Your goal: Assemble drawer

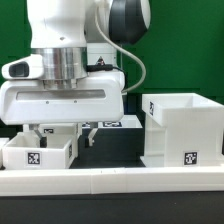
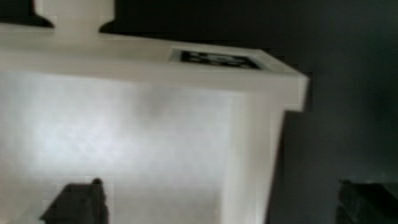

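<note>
1. The housing (image 1: 185, 128), the large cube-like part of the drawer, stands upright on the dark table (image 1: 115, 152). It is open at the top and bears a square tag (image 1: 190, 157) low on the face turned to the camera.
2. A small tray (image 1: 55, 153) sits well apart from the housing, on the exterior view's left. It is open-topped and has a tag of its own on its front wall.
3. The gripper (image 1: 62, 137) hangs over the far edge of that tray, on the side of it nearer the housing, with a clear strip of table between gripper and housing.
4. The fingers (image 1: 39, 132) are spread wide and clasp nothing. Whether their tips touch the tray cannot be told from the exterior view.
5. In the wrist view a white part (image 2: 160, 130) fills the space below the gripper (image 2: 222, 200). It carries a tag (image 2: 222, 58) near one corner.
6. There, one finger (image 2: 75, 200) overlaps the white part and the other stands off its edge over dark ground.
7. Whether that white part is the small tray cannot be told for certain.
8. A long low white rail (image 1: 120, 182) runs in front of the housing and the tray, across the whole width.
9. Another tag (image 1: 110, 122) shows behind the gripper, between it and the housing. What it sits on is hidden.
</note>
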Motion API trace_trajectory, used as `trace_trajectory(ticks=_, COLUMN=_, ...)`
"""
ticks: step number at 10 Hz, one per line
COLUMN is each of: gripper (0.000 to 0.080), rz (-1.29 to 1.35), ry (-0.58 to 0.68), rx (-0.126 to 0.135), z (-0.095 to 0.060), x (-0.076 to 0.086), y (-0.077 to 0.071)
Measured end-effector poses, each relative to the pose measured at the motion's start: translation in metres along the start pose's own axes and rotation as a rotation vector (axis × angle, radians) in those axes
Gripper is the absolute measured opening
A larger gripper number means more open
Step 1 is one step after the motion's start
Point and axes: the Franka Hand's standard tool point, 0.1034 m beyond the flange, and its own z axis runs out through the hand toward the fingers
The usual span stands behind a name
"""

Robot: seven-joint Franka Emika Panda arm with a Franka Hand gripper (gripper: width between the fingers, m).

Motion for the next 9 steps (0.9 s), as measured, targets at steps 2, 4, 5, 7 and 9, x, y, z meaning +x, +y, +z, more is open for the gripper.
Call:
trace_trajectory(ticks=2, gripper=0.0649, rz=-0.010, ry=-0.002, rx=-0.007, z=0.0097, x=-0.0065, y=-0.0051)
trace_trajectory(ticks=4, gripper=0.0649, rz=-0.011, ry=0.000, rx=-0.012, z=0.0140, x=-0.0093, y=-0.0049)
trace_trajectory(ticks=5, gripper=0.0649, rz=-0.013, ry=0.005, rx=-0.016, z=0.0154, x=-0.0113, y=-0.0053)
trace_trajectory(ticks=7, gripper=0.0649, rz=-0.013, ry=0.004, rx=-0.016, z=0.0163, x=-0.0126, y=-0.0056)
trace_trajectory(ticks=9, gripper=0.0385, rz=-0.014, ry=0.004, rx=-0.016, z=0.0163, x=-0.0126, y=-0.0059)
